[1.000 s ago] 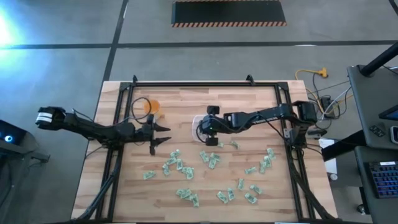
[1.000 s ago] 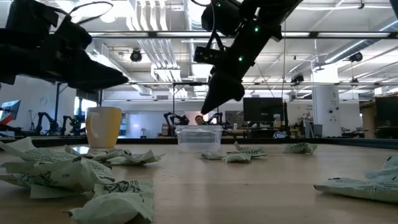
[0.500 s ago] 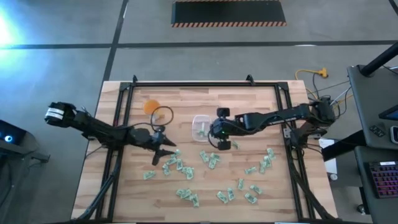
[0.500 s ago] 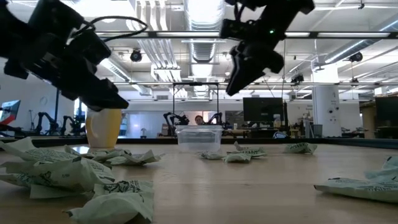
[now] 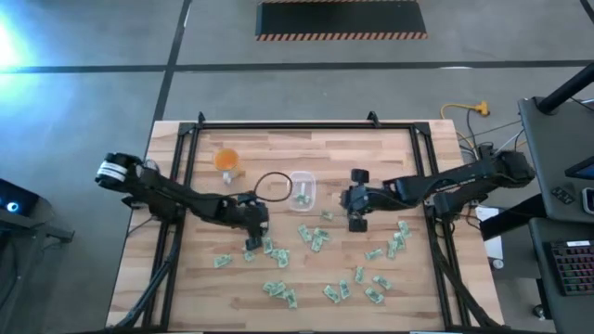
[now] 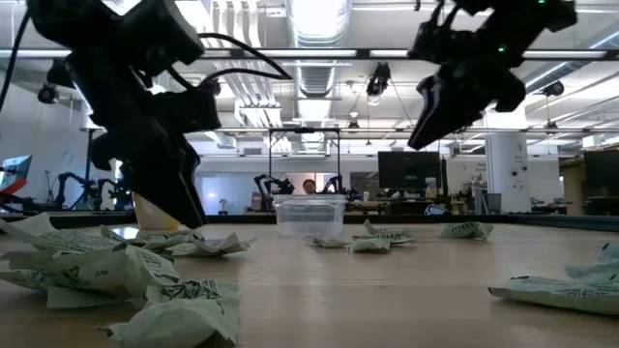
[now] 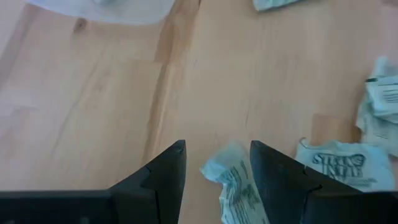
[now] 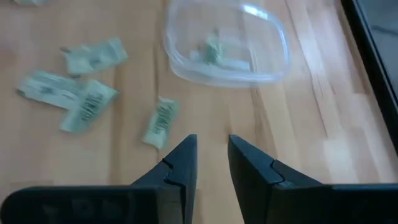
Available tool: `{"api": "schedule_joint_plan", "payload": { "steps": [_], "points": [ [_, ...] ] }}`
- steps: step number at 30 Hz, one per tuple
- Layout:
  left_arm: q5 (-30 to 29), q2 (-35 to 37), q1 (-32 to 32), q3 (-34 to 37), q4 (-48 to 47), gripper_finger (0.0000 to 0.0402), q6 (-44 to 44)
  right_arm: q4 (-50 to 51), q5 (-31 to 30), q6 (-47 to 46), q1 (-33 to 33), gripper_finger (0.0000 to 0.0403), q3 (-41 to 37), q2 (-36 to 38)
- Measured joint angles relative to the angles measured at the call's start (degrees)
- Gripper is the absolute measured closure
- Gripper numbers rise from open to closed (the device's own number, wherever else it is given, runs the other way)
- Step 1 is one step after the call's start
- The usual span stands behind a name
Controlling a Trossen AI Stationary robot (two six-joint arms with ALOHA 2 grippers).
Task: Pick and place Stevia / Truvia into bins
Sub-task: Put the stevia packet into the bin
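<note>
From above, our left gripper (image 5: 251, 243) hangs over a sachet (image 5: 266, 247) below the clear container (image 5: 303, 190); our right gripper (image 5: 356, 223) waits beside the container. At table height, the container (image 6: 309, 215) sits mid-table. Past our left fingers (image 7: 163, 174), spread and empty, a crumpled sachet (image 7: 233, 180) lies between: we should descend straight, then close. Our right fingers (image 8: 180, 163) stand apart, empty.

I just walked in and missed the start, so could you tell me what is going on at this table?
Two robot arms are sorting sweetener sachets into a clear container near the table's middle; at least one sachet already lies inside. The left gripper is open and low over a crumpled sachet, which sits between its fingers. The right gripper, empty with a narrow gap, hangs above bare wood beside the container. Many more sachets lie scattered over the table.
</note>
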State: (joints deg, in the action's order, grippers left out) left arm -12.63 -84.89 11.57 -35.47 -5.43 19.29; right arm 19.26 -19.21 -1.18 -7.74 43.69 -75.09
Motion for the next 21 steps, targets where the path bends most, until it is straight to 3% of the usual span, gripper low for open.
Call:
{"api": "schedule_joint_plan", "payload": {
  "steps": [10,17,21],
  "points": [
    [0.24,-3.58,0.68,-4.1,-5.67,0.024,0.11,-4.01,0.17,-1.68,-2.78,0.0331,-6.01,12.24],
    [0.51,-1.54,1.01,-3.91,-12.34,0.0242,4.23,-5.12,-0.02,-1.87,-3.42,0.0326,-7.37,15.11],
    [0.53,-1.23,1.19,-3.75,-12.25,0.0266,4.37,-5.0,-0.23,-1.72,-3.4,0.0331,-7.5,14.97]
  ]
}}
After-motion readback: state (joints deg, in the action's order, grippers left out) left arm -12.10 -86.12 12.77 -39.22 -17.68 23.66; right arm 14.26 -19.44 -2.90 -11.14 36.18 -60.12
